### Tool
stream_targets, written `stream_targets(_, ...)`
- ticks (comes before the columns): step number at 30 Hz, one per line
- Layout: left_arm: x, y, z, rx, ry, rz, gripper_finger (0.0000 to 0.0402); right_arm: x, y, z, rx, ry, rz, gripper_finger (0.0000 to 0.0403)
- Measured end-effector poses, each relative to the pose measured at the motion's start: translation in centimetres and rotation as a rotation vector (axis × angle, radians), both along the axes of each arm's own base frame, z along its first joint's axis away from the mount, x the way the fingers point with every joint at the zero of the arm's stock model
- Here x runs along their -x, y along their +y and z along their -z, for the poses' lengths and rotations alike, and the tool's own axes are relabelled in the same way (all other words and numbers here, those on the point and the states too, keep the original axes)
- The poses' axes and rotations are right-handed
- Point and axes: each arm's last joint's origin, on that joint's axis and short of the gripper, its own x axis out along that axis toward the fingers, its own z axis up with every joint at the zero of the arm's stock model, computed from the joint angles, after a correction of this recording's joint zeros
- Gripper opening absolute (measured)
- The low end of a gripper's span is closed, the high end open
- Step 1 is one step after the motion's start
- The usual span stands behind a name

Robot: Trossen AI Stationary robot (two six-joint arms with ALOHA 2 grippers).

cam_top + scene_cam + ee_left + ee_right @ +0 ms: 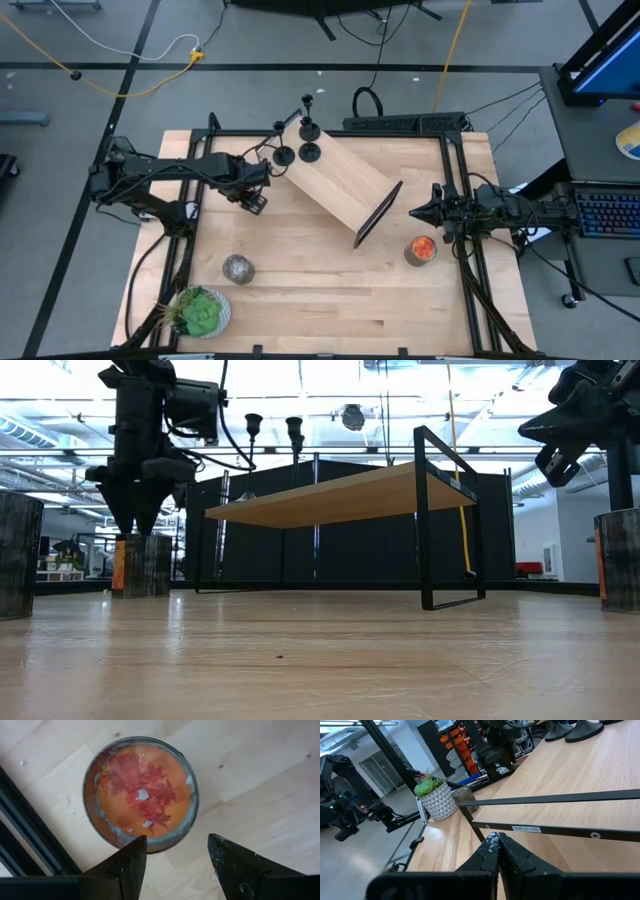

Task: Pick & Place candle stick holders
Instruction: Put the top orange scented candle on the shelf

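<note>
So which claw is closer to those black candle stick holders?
Left. The left claw hangs just beside the candle stick holders; the right claw sits across the wooden shelf, farther away.

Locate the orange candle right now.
High view: the orange candle sits on the table's right side, just below the right gripper and right of the shelf's black end frame.

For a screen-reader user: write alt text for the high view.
Seen from above, a small wooden shelf sits at an angle on a wooden table, with black candle stick holders at its far end. The left gripper, open, hangs beside that end; the right gripper, shut, waits near an orange-topped candle. A potted plant and a grey candle stand nearer.
</note>
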Motion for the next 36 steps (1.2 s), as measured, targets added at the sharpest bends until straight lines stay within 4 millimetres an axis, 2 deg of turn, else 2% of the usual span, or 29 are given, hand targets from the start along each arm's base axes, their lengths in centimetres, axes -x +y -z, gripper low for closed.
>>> stream_targets(5,0.0,-0.1,0.2,-0.026,0.007,0.021,0.0218,0.0,0.0,0.0,0.000,0.000,0.000,0.0000)
stream_targets(12,0.4,-0.4,2.9,-0.043,-0.021,0.024,0.0218,0.0,0.0,0.0,-0.001,0.000,0.001,0.0000)
stream_targets(16,0.5,-0.8,3.3,-0.062,-0.006,0.012,0.0209,0.0,0.0,0.0,-0.007,0.000,0.001,0.0000)
stream_targets(19,0.4,-1.1,3.2,-0.064,-0.009,0.024,0.0170,0.0,0.0,0.0,-0.006,0.000,0.004,0.0000)
stream_targets(26,0.1,-1.9,3.2,-0.063,-0.020,0.054,0.0025,0.0,-0.2,0.0,0.003,0.000,0.053,0.0000)
stream_targets(27,0.0,-2.1,3.2,-0.047,-0.032,0.053,0.0014,0.0,-0.2,0.0,0.003,0.000,0.053,0.0000)
stream_targets(36,-0.2,-3.4,3.1,-0.029,-0.052,0.072,0.0005,0.0,-0.2,0.0,0.002,0.000,0.052,0.0000)
